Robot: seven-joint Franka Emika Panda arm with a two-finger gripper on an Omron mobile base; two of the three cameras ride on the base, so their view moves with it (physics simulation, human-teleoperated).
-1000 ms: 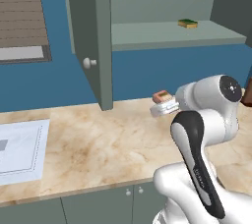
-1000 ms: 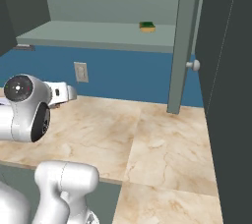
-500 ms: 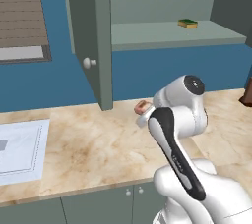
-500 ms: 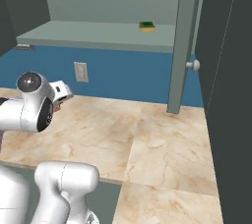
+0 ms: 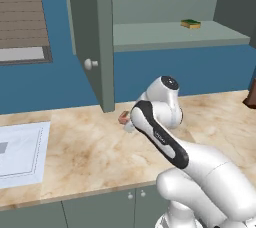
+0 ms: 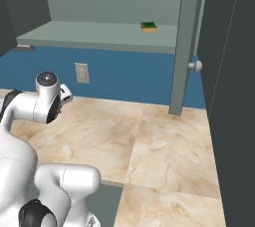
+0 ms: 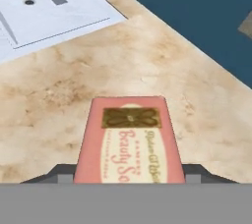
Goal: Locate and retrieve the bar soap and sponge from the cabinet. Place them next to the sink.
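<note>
Clamped on the flat pinkish-red bar soap [image 7: 129, 142], the end effector [image 5: 125, 121] now sits further left over the marbled beige table [image 5: 90, 152], nearer the pale white sink [image 5: 20, 147].

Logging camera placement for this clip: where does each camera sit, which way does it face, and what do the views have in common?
Left base view: behind the arm to its left, facing the counter, sink and open cabinet; arm rises lower right.
Right base view: behind to its right, facing the cabinet shelf and door; arm lower left.
Hand view: on the hand, looking along the gripper holding the bar soap toward the sink.
Shared: both base views show the sponge on the shelf.
</note>
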